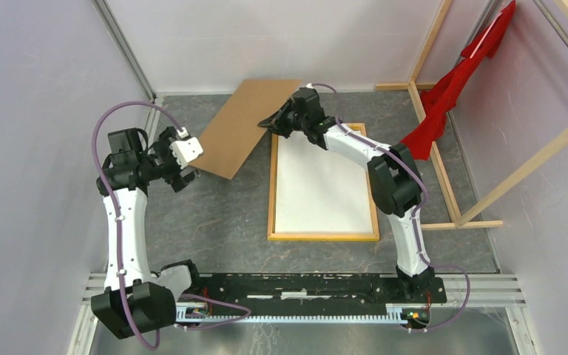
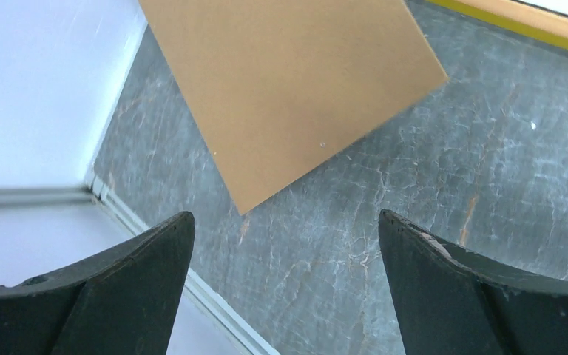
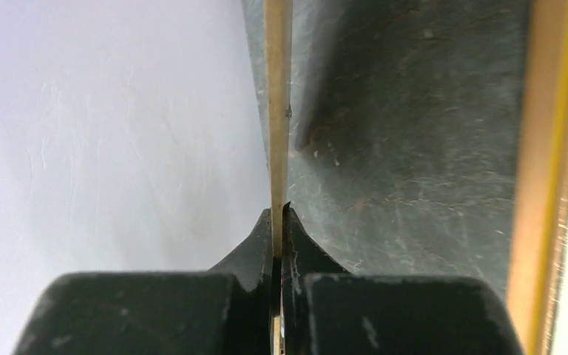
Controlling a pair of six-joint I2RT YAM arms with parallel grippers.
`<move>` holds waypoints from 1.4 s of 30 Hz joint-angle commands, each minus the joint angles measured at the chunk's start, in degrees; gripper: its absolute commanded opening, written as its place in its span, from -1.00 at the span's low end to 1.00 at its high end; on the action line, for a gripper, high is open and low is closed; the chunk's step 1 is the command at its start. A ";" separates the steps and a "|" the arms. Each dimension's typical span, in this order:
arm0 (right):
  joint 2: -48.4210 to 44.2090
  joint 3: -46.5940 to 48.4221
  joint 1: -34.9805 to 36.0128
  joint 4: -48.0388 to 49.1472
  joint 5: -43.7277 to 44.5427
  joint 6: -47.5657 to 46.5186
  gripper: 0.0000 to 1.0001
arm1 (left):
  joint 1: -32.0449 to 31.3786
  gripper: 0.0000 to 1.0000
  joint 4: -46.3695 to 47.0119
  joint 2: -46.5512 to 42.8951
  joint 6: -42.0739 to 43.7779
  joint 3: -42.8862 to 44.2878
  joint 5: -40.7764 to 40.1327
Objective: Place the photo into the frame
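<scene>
The frame (image 1: 271,185) lies back-up on the grey table, showing light wood rails. The photo (image 1: 324,185) rests inside it with its white reverse up. A brown backing sheet (image 1: 248,126) stands tilted at the frame's far left corner. My right gripper (image 1: 270,122) is shut on that sheet's right edge. In the right wrist view the fingers (image 3: 296,237) pinch the thin board edge (image 3: 277,111), with the frame rail (image 3: 547,185) to the right. My left gripper (image 1: 191,171) hangs open just short of the sheet's near corner (image 2: 288,81), with nothing between its fingers (image 2: 148,259).
Bare wooden beams (image 1: 444,170) with a red cloth (image 1: 451,89) stand at the back right beside the frame. Pale walls close in the left, back and right. A metal rail (image 1: 303,296) runs along the near edge between the arm bases.
</scene>
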 commanded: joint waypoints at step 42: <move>-14.93 -9.95 4.13 5.63 -14.50 -3.83 -0.58 | -0.33 -0.96 25.65 -20.50 20.74 -23.36 11.32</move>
